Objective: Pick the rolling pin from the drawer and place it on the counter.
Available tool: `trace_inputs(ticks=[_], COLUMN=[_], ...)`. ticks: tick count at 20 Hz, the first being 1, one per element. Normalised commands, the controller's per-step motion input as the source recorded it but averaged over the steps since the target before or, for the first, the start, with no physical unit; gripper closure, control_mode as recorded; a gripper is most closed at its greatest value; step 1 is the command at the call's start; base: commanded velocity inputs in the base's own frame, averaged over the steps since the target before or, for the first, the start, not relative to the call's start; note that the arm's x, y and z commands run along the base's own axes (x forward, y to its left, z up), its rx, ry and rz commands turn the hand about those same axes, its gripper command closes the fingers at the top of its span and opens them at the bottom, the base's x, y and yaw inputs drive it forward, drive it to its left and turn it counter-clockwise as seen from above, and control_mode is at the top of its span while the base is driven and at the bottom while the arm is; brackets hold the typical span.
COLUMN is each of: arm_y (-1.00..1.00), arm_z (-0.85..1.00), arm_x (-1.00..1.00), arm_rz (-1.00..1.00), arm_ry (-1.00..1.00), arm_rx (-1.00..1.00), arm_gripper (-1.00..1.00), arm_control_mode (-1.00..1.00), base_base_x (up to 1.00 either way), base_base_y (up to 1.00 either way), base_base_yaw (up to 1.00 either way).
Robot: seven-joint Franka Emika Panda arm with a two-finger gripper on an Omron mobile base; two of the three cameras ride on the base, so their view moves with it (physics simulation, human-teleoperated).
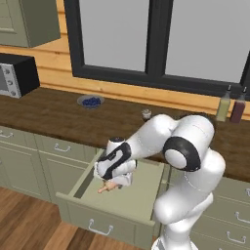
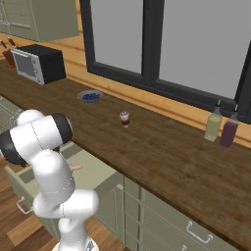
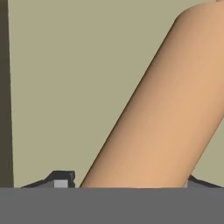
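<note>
Left base view: the wide sage-green cabinet drawer (image 1: 124, 197) is seen pulled out below the long dark brown wood-plank counter (image 1: 58, 114). The white arm is bent down into it, and the two-finger gripper (image 1: 111, 184) is lowered over the drawer's pale floor. The small light tan wooden rolling pin (image 1: 105, 188) is seen lying inside the drawer, directly under the gripper, with one narrow handle end showing beyond the hand. No other contents are made out in the drawer. A shallow grey bowl of dark blue berries (image 1: 91, 101) stands on the counter, well behind the drawer.

Right base view: the drawer (image 2: 95, 171) is largely hidden by the arm. A short tan piece of the rolling pin (image 2: 75, 167) is visible on the drawer floor beside the arm. The counter (image 2: 162, 152) above the drawer carries a small glass with dark contents (image 2: 125, 118).

Hand view: the rolling pin (image 3: 162, 118) is shown very close, crossing diagonally over the pale drawer floor (image 3: 65, 78), between the two dark fingertips (image 3: 61, 178). Whether the jaws have clamped on it cannot be told; they stand on either side of it.

It is judged that the task is at the grasping step. The lift out of the drawer and the placing on the counter remain to be done.
</note>
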Motion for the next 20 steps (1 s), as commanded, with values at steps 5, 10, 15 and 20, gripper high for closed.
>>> trace_inputs(ticks=[5,10,15,20], arm_y=[0.00,0.00,-0.09,-0.62], arm_z=[1.00,1.00,1.00,0.86], arm_x=[0.01,0.00,0.01,0.05], arm_rz=[0.32,0.22,0.11,0.01], arm_ry=[0.20,0.15,0.07,-0.03], arm_rx=[-0.01,-0.12,-0.19,-0.24], arm_gripper=[1.00,1.00,1.00,1.00], arm_control_mode=[-1.00,-1.00,-1.00,-1.00], base_base_x=[0.00,0.00,0.00,0.00], base_base_y=[0.00,0.00,0.00,0.00], base_base_yaw=[0.00,0.00,0.00,0.00])
